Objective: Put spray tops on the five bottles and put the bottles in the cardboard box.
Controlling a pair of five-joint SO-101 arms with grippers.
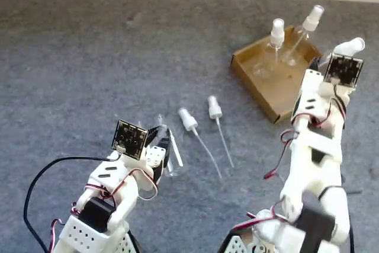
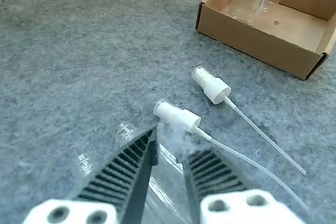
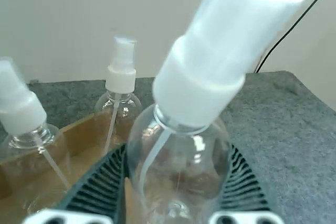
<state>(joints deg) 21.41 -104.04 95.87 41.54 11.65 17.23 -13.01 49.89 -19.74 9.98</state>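
The cardboard box (image 1: 273, 96) sits on the grey felt table (image 1: 89, 51), and everything else is placed from it. Inside the box stand two capped bottles, one upright (image 1: 276, 32) and the other leaning (image 1: 311, 17), each with its dip tube running down into the clear body. Directly above the box's open side the right gripper (image 3: 177, 174) has its jaws closed against the round body of a third bottle (image 3: 184, 145). This held bottle already wears its white spray top (image 3: 220, 51), and it is tilted rather than upright. Well away from the box, out on the felt, two loose spray tops lie on their sides with their tubes trailing: the nearer spray top (image 2: 211, 86) is closer to the box, and the farther spray top (image 2: 176, 115) is just beyond it. Farther still from the box is the left gripper (image 2: 170, 144), low over the felt with its jaws a narrow gap apart. Something clear, possibly bottle plastic, shows in that gap, but no firm hold on it can be made out. Just beside this gripper lie a first uncapped bottle (image 2: 125, 131) and a second uncapped bottle (image 2: 84, 162).
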